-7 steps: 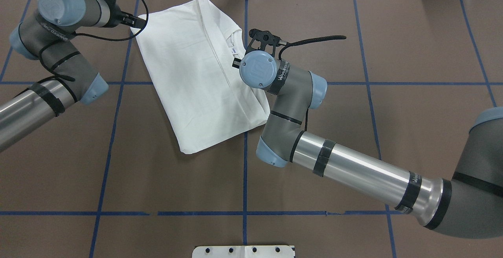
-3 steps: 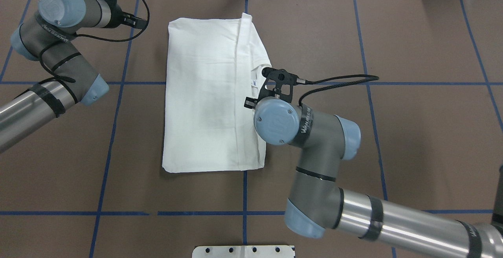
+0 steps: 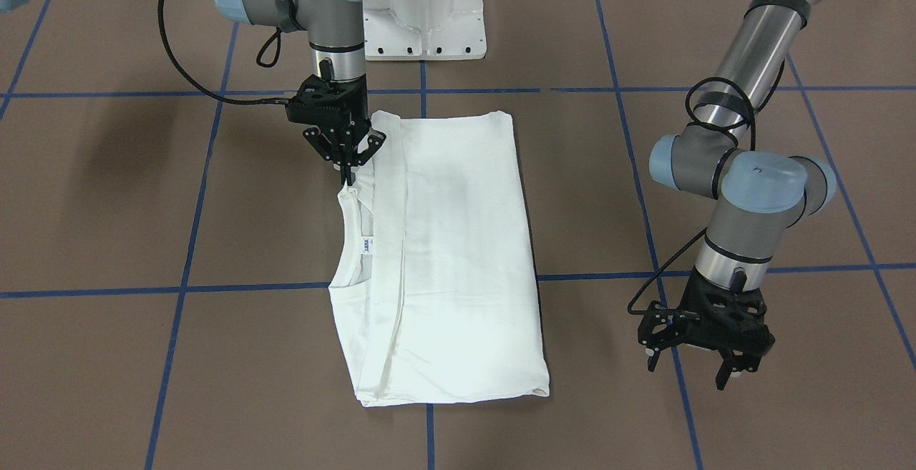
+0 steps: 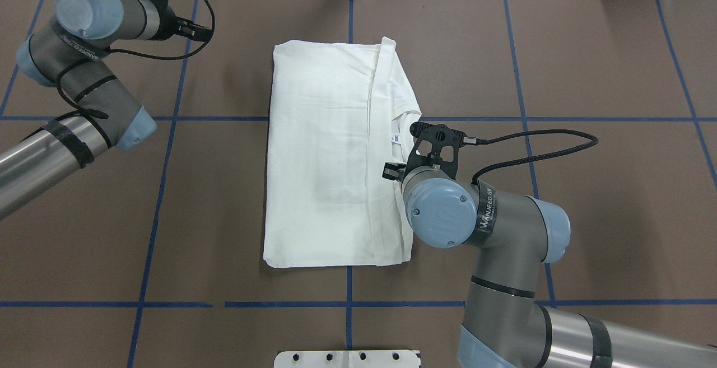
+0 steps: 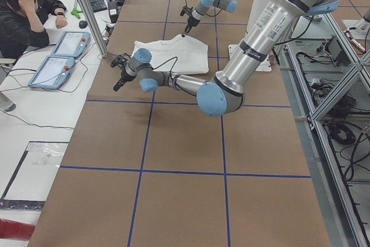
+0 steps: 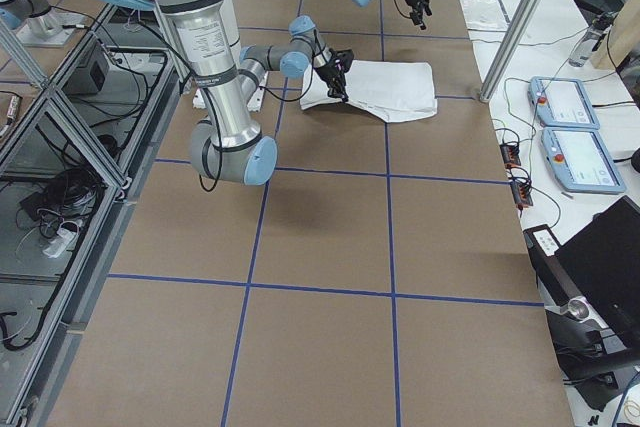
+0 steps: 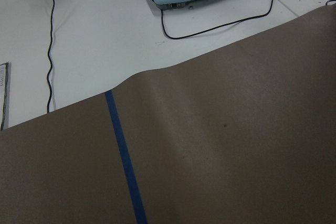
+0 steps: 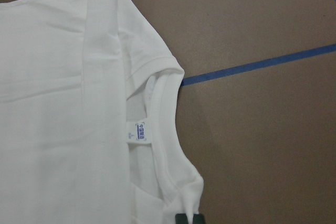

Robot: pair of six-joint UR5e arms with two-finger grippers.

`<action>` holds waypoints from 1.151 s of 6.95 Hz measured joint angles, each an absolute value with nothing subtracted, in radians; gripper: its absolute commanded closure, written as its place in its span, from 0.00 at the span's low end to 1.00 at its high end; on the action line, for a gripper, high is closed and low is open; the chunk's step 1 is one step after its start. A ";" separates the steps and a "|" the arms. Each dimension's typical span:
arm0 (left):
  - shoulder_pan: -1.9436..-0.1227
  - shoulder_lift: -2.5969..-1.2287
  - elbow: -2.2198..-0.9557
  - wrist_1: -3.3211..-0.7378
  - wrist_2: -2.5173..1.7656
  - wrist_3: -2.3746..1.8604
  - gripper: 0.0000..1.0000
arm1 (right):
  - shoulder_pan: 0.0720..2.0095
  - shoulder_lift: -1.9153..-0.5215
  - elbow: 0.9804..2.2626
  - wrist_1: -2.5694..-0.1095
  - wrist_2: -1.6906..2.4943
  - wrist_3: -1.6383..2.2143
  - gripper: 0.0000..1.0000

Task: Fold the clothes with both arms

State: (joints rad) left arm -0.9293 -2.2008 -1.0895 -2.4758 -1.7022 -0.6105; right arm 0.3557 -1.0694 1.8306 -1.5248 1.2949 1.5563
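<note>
My left arm (image 4: 95, 93) hangs off to one side, well apart from the cloth. Its jaws are spread wide with nothing in them. The shirt (image 4: 325, 161) lies flat in the middle of the worktop (image 4: 616, 217). It is folded into a long shape with the collar (image 8: 165, 114) at one long edge. It looks soft, light and floppy (like a pillowcase), so I think it will sag and bunch up if I lift it by only one spot. I think it will slide easily on the smooth worktop too. I would hold it by the corners or the thick collar seam, one arm at each end. My right arm (image 4: 487, 222) is over the collar edge. Its jaws are pinched tight on the cloth just beside the collar.
</note>
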 measured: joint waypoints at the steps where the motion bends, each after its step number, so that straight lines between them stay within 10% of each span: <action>1: -0.929 -2.201 -1.092 -2.476 -1.703 -0.611 0.00 | 0.363 -1.077 1.831 -1.527 1.289 1.546 0.00; 4: -0.928 -2.201 -1.097 -2.475 -1.703 -0.611 0.00 | 0.459 -0.989 1.743 -1.528 1.347 1.420 0.00; 8: -0.928 -2.193 -1.099 -2.475 -1.704 -0.611 0.00 | 0.553 -0.597 1.174 -1.519 1.376 1.394 0.00</action>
